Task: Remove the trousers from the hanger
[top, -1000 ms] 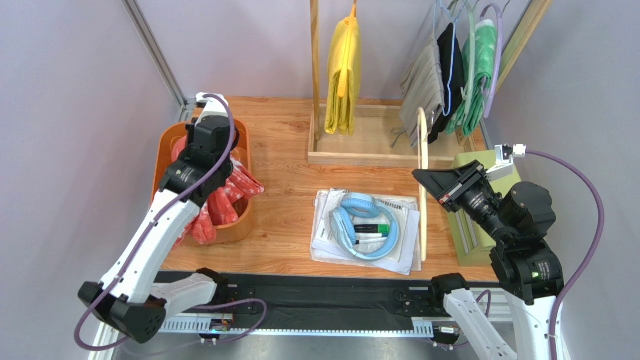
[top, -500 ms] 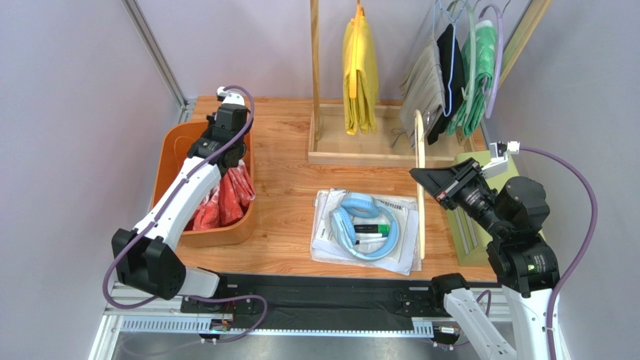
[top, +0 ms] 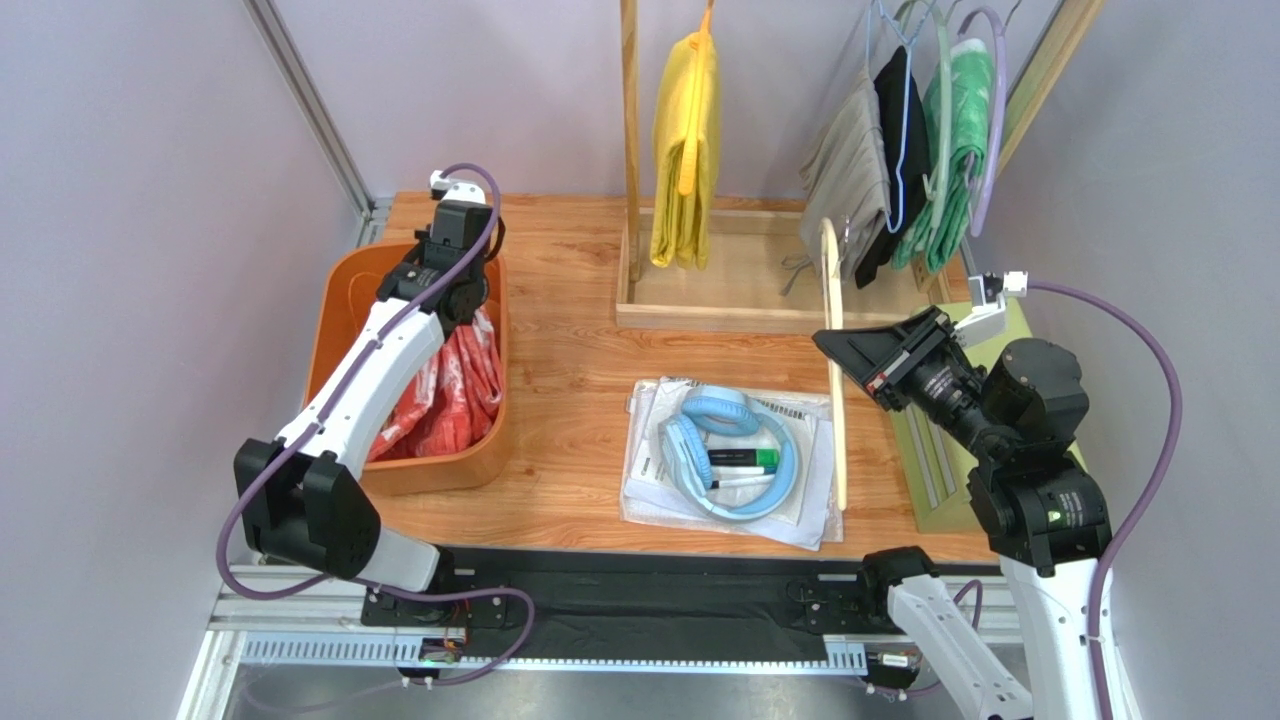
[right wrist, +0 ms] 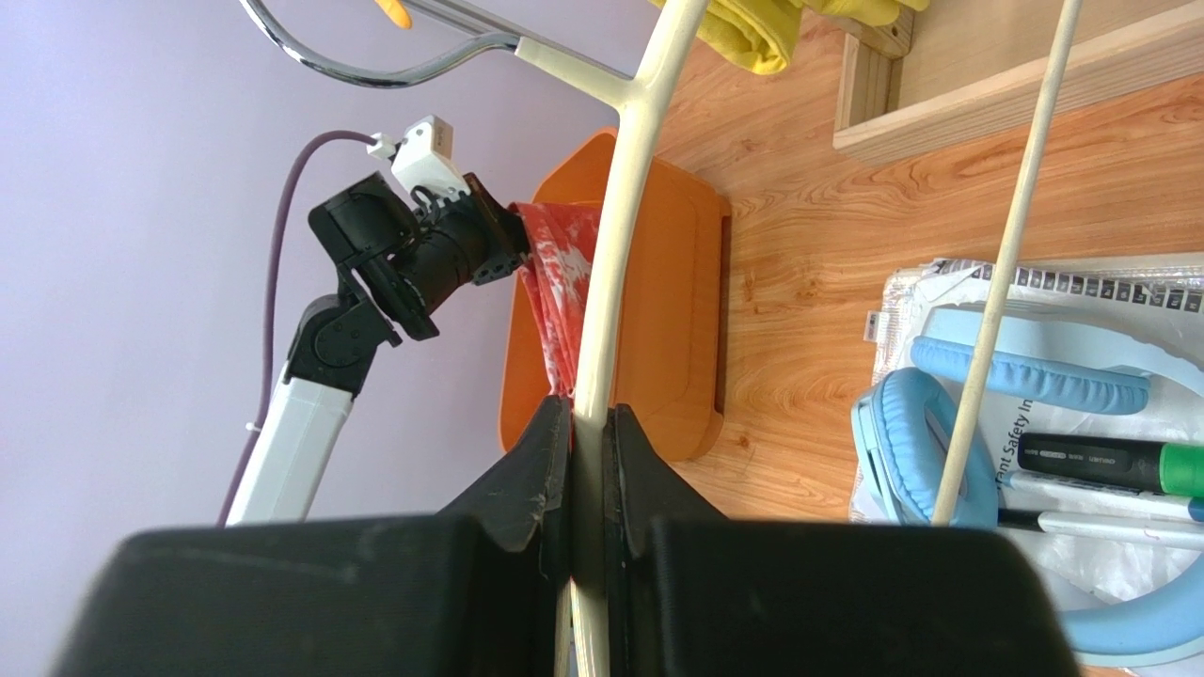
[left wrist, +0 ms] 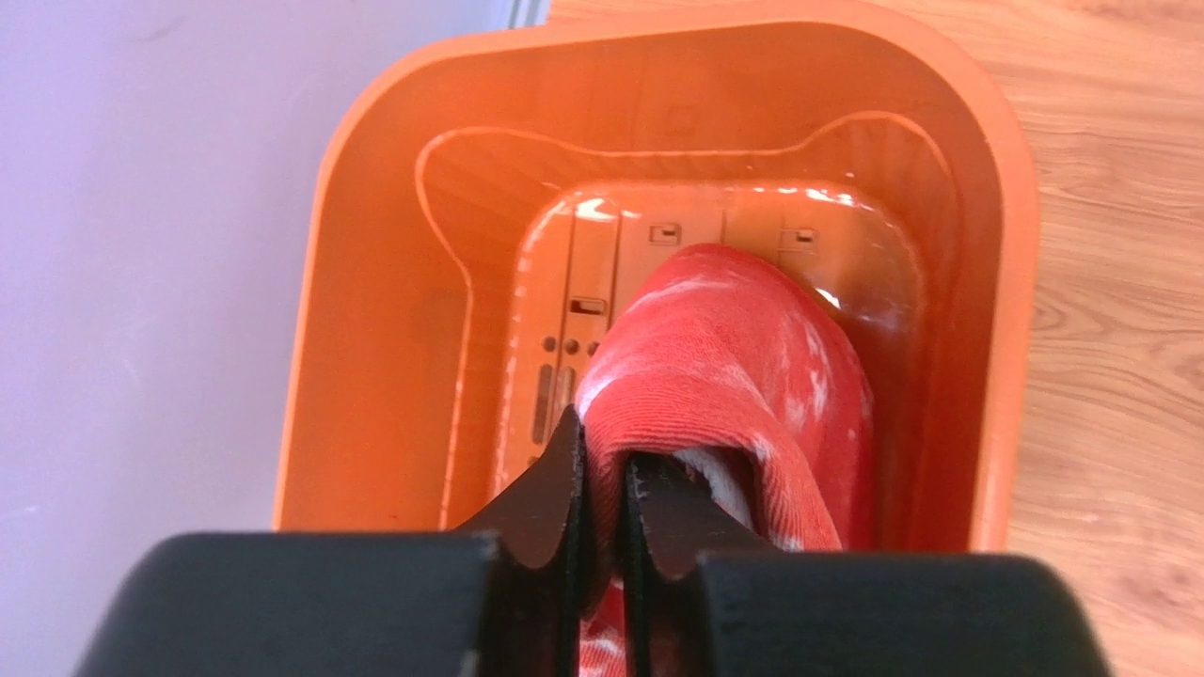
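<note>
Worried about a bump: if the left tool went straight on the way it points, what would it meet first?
Probably the floor of the orange bin, past the trousers the left tool grips; depth is unclear.

Only thing I can actually read is on the white leaflet (right wrist: 1011, 444) under the blue headphones (right wrist: 905, 423) on the bench (right wrist: 792, 325). In the right wrist view there's black print running sideways that looks like "Safety In", and the headband cuts off the rest. The strip of fine print or bars along the leaflet's top edge is too small to make out, and the label on the black-and-green pen (right wrist: 1117, 459) is just a blur.
</note>
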Motion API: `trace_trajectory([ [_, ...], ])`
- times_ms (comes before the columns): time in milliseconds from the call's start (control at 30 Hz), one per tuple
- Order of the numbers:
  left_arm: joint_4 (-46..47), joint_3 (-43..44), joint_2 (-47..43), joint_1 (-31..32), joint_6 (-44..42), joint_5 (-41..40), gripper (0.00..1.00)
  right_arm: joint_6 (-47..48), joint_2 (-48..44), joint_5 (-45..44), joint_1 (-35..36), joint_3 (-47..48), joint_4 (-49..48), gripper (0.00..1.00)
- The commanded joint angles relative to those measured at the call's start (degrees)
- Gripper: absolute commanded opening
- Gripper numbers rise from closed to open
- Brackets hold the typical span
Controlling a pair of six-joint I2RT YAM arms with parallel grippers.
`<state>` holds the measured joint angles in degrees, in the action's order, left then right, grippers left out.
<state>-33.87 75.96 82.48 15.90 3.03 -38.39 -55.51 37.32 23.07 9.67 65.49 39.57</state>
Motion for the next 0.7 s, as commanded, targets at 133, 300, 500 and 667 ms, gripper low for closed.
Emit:
trace_trajectory([
  [133, -6.6, 4.3, -3.6, -0.4, 7.8, 4.9, 0.38, 3.5, 1.8, 2.5, 0.1, 5.2, -2.1, 0.00],
  [300, -9.1, 3.4, -8.6, -0.3, 9.3, 6.7, 0.55, 5.7, 3.4, 4.3, 0.1, 7.2, 0.5, 0.00],
  [500, -15.8, 4.5, -17.2, -0.3, 12.6, 14.4, 0.61, 8.8, 5.1, 5.1, 0.1, 10.9, 4.0, 0.00],
  [667, -16.8, 0.4, -29.0, -0.3, 16.7, 32.4, 0.61, 10.1, 6.9, 4.0, 0.2, 13.1, 5.3, 0.00],
])
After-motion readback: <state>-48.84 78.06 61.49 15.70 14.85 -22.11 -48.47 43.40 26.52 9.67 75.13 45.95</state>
